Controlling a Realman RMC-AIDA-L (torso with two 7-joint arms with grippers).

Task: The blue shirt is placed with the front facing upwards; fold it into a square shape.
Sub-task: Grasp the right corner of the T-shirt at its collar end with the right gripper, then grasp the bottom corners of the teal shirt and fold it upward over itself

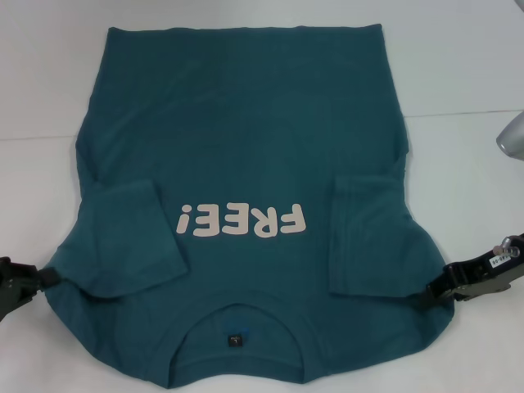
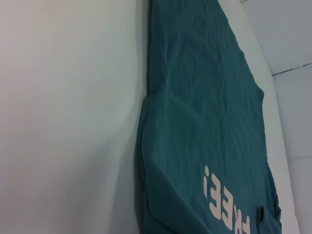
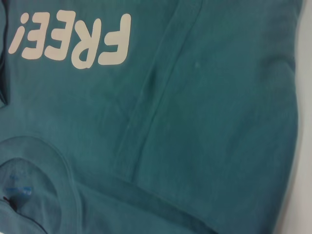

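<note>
The left pincer (image 1: 45, 277) sits at the left edge of the blue shirt (image 1: 246, 147), down by the shoulder near the robot. Its dark tip touches the cloth there, and it is shut, pinching the cloth. The right pincer (image 1: 432, 292) sits at the right edge of the shirt, by the other shoulder. Its tip touches the cloth too, and I cannot tell how wide it is.

The shirt lies flat on the white counter (image 1: 458, 65), front side up. It fills the middle of the counter. Its long way runs from the robot straight out to the far side. The round neck (image 1: 237, 321) is on the side close to the robot, with a small dark label (image 1: 236, 338) inside it. The bottom hem (image 1: 246, 33) is at the far side. The pale word "FREE!" (image 1: 242, 221) is across the chest and looks upside down from the robot's head.

Both short sleeves are folded in on top of the shirt. The left sleeve (image 1: 135, 237) lies slanted beside the word. The right sleeve (image 1: 368, 233) lies straighter on the other side.

A grey round thing (image 1: 513, 135) peeks in at the right edge of the head view.
</note>
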